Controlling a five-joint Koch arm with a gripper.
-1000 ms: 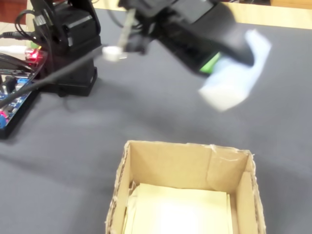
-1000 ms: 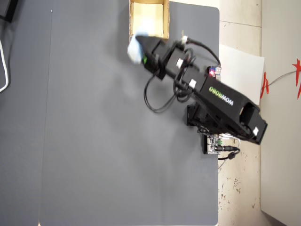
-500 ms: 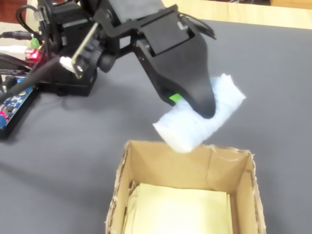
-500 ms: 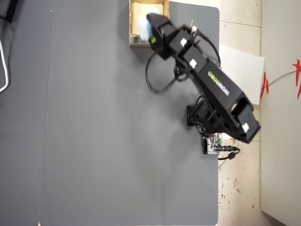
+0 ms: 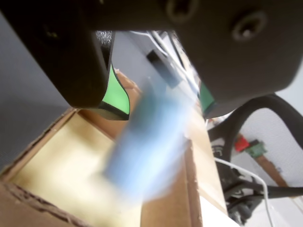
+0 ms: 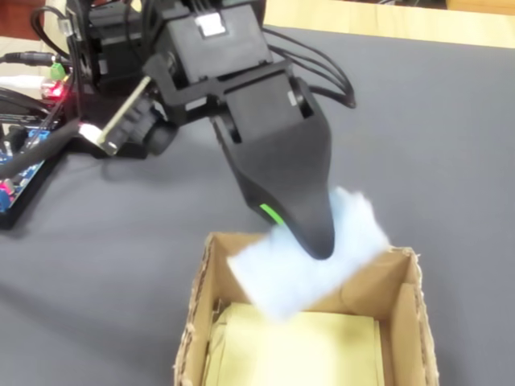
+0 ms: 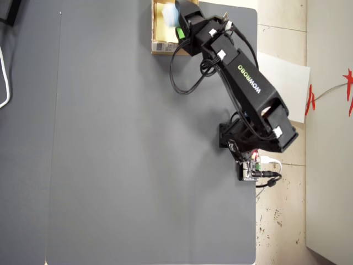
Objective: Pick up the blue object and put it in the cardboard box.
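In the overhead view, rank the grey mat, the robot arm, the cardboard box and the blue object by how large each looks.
1. grey mat
2. robot arm
3. cardboard box, cut off at the top edge, so its full size is unsure
4. blue object, partly hidden by the gripper

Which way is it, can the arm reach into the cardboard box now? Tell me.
Probably yes: the gripper hangs above the cardboard box, whose top is open, with the blue object blurred below the fingers.

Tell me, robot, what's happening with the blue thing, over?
Gripper above the cardboard box, state unclear. Blue object blurred at the box mouth, not resting inside. Nothing in the way.
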